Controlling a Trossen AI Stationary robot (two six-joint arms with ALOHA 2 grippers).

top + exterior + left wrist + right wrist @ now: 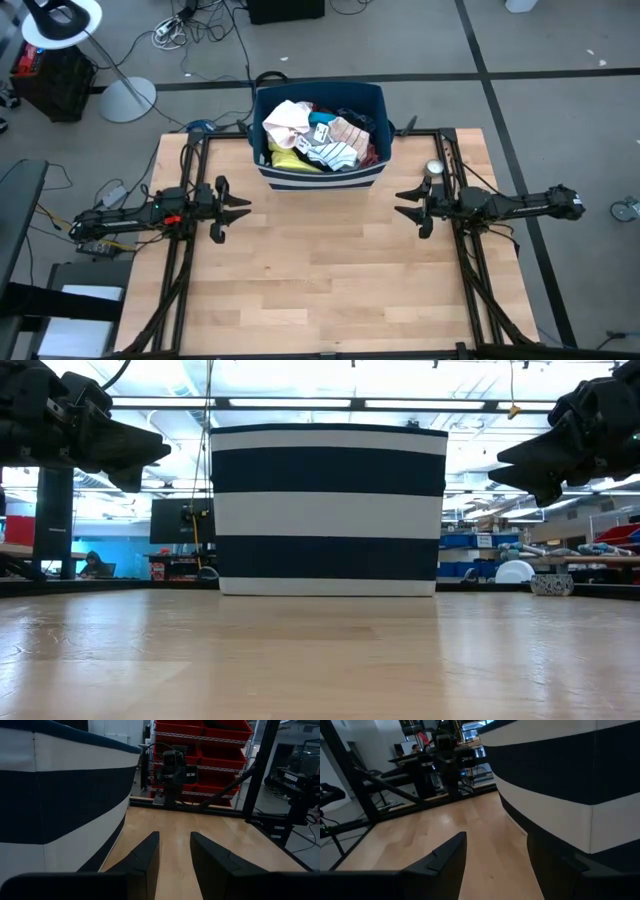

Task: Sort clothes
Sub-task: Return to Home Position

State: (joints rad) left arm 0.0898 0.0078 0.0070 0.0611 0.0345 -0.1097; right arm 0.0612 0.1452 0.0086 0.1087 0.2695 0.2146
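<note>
Worktop [320, 285]: pale wood planks with dark frame rails down both sides. Bin [320, 178]: navy with white stripes, upright at the middle of the worktop's far edge; in the low view its striped wall [328, 510] fills the centre. Clothes [318, 135]: heaped inside the bin, up near its rim. A cream piece lies toward the left with yellow under it, a striped piece sits in the middle, a pinkish-tan piece is to the right, and a teal scrap is on top (finer kinds cannot be told from above). Left arm [150, 212]: held raised along the worktop's left side and pointing inward. The left jaws are apart and empty, nearer than the bin's left corner and clear of it; the bin wall [60, 795] passes beside them in the left wrist view. Right arm [500, 207]: mirrored on the right side, also pointing inward. The right jaws are apart and empty, near the bin's right corner [560, 780] but not touching it. Small silvery round object [434, 168]: on the worktop just inside the right rail, just beside the right arm's far side.
</note>
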